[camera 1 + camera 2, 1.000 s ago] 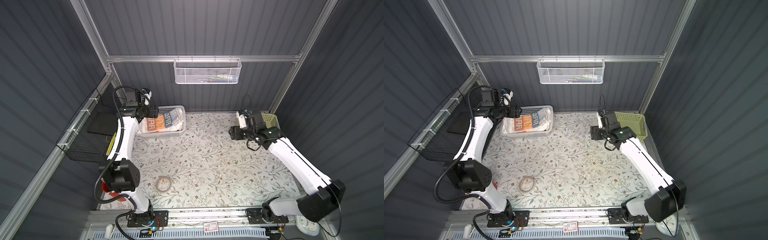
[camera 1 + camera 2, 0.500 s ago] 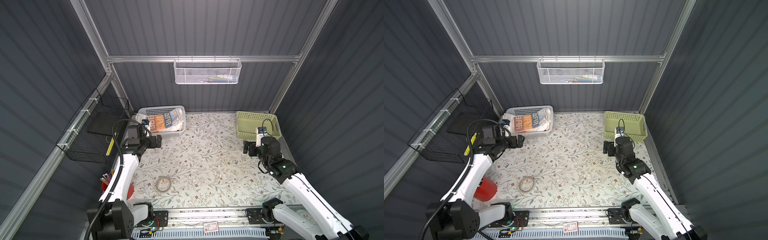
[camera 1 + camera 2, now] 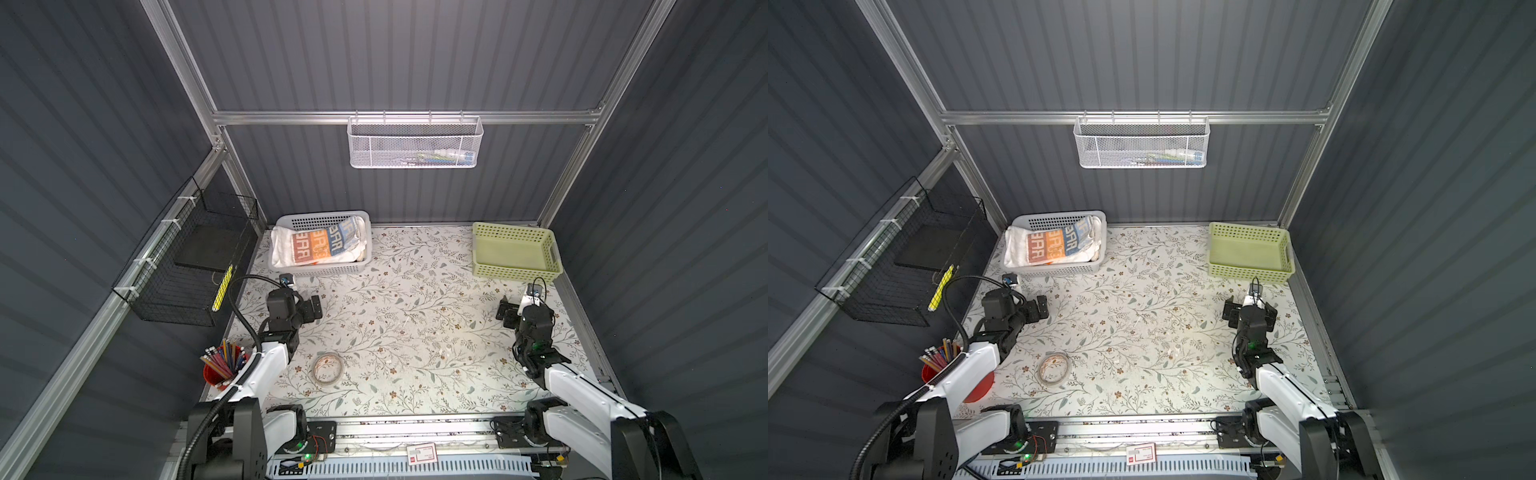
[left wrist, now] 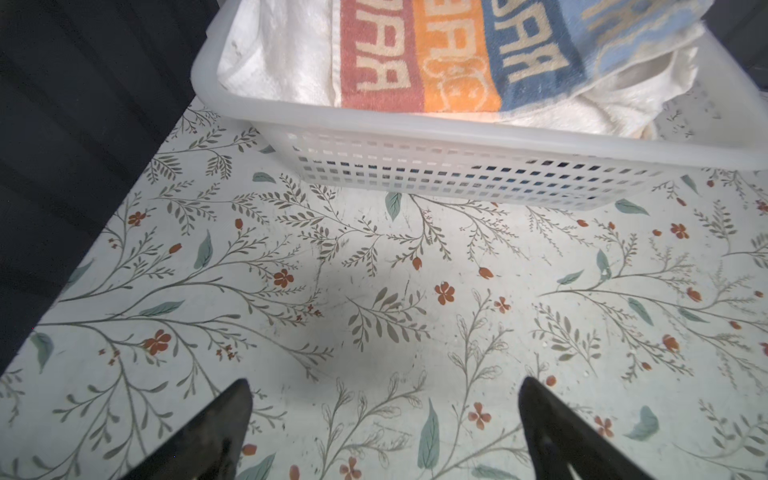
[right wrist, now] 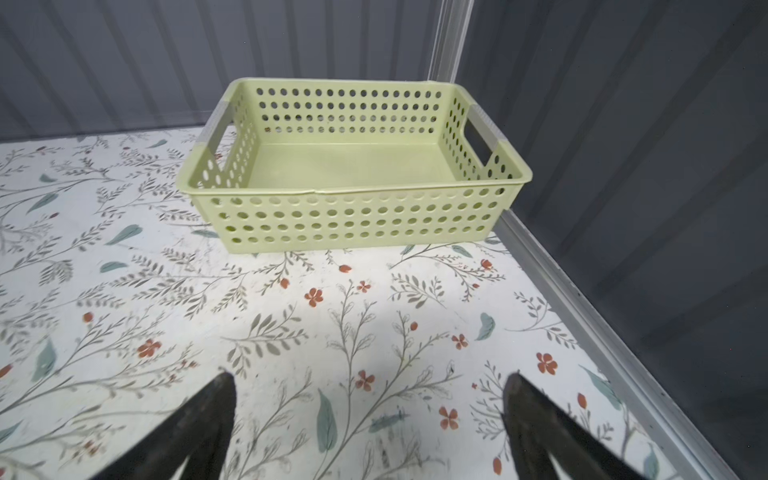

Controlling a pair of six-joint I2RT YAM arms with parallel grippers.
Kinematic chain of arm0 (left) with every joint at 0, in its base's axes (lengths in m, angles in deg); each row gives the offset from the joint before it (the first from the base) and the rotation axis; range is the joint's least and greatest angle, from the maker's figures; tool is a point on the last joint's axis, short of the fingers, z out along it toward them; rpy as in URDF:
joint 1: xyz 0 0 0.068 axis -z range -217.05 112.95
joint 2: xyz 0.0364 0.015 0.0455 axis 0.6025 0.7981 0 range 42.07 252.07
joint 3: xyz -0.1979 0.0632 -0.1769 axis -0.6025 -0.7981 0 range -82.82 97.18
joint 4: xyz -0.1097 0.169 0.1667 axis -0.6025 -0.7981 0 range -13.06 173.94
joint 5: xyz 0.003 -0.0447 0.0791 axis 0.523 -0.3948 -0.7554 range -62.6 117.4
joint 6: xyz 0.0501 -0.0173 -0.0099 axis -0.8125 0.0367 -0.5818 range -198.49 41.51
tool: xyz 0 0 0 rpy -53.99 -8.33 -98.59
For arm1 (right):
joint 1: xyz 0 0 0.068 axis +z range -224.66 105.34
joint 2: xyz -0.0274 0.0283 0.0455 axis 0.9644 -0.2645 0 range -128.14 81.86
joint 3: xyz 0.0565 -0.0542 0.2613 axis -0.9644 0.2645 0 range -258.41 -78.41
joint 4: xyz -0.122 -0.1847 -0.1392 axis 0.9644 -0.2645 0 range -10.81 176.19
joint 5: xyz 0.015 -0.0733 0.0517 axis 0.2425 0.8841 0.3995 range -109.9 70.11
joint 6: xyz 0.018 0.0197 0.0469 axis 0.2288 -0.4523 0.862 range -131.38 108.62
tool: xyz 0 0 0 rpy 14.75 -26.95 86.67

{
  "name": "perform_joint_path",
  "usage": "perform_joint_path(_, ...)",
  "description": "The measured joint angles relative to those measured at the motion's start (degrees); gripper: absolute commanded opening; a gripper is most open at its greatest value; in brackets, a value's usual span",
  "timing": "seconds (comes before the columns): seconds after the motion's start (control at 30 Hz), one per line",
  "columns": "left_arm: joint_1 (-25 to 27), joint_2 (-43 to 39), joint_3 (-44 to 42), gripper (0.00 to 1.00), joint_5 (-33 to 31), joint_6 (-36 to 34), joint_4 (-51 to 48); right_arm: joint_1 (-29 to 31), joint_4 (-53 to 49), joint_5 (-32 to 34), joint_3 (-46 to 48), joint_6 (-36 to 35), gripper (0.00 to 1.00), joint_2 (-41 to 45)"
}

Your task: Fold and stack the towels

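Observation:
The towels lie piled in the white basket [image 3: 328, 270] at the back left. An orange-and-blue lettered towel [image 3: 322, 245] [image 4: 436, 62] lies on top of a plain white towel [image 3: 282, 249] [image 4: 282, 54]; any others are hidden. My left gripper [image 3: 299, 309] [image 4: 385, 382] hangs open over the flowered table, just in front of the white basket [image 4: 415, 166], holding nothing. My right gripper [image 3: 521, 309] [image 5: 370, 376] is open and empty too, in front of the empty green basket [image 3: 515, 272] [image 5: 353, 220]. Both top views show the same layout.
A roll of tape [image 3: 327, 368] lies near the front left. A red cup of pencils [image 3: 220, 365] stands at the left edge beside my left arm. A black wire basket [image 3: 187, 266] hangs on the left wall, a white mesh basket [image 3: 415, 145] on the back wall.
Both arms have drawn back from the baskets toward the front of the table and come lower. Both grippers have opened a little wider.

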State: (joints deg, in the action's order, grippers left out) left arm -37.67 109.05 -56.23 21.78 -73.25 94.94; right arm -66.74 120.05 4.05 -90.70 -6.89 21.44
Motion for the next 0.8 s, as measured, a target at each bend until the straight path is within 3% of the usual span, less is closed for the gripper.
perform_joint_path(0.33, 0.00, 10.03, -2.58, 1.00, -1.27, -0.79, 20.48, -4.59, 30.77, -3.26, 3.39, -2.45, 0.99, -19.02)
perform_joint_path(0.5, 0.00, 16.59, -3.10, 1.00, -0.70, -1.14, 28.35, -5.27, 40.81, -7.15, 4.90, -3.54, 0.99, -26.03)
perform_joint_path(0.8, 0.00, 28.37, -3.72, 1.00, 1.29, -1.84, 40.81, -5.64, 35.47, -9.05, -1.27, -3.63, 0.99, -24.63)
